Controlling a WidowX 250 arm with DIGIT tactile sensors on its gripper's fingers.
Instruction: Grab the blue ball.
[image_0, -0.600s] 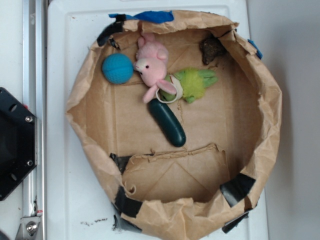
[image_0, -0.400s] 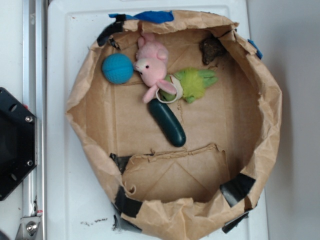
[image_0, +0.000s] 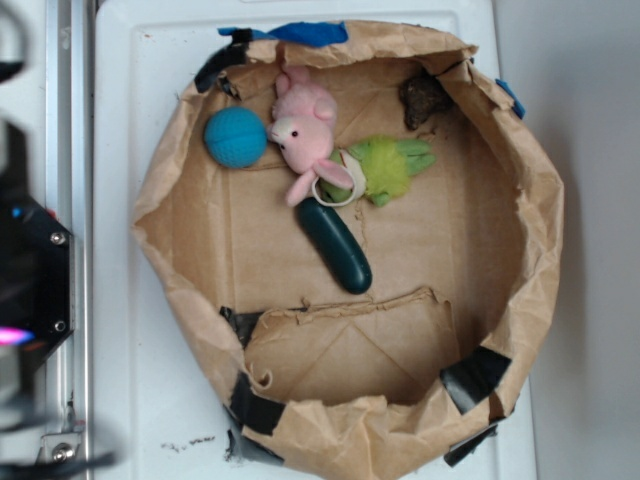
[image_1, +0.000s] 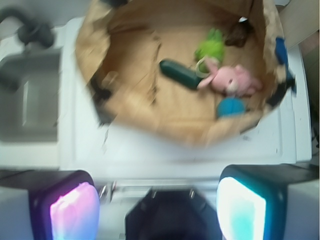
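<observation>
Wrist view puts the gripper (image_1: 157, 200) at the bottom of the frame, its two pads, one glowing pink (image_1: 74, 210) and one glowing teal, standing well apart with nothing between them. It hangs over the white counter (image_1: 190, 160), outside the brown paper basin (image_1: 125, 120) and well apart from everything in it. In the exterior view only a blurred dark part of the arm shows at the left edge, so the gripper itself cannot be made out there.

Moving outward, the blue ball (image_0: 236, 136) lies inside the basin against its upper-left wall, just beside the head of the pink plush (image_0: 305, 125). The plush leans on a green fuzzy toy (image_0: 390, 165), and a dark green capsule toy (image_0: 335, 245) lies below them, apart from the ball. A dark lump (image_0: 424, 100) sits near the far wall.

The ball looks light and matte, with a fine texture that should give the pads good purchase; whether it yields under pressure cannot be told. Being round, it will likely roll if nudged off-centre, so the hold should straddle its widest part, coming straight down. The paper wall and the plush crowd two sides, so the pads are best set along the free line between them.
</observation>
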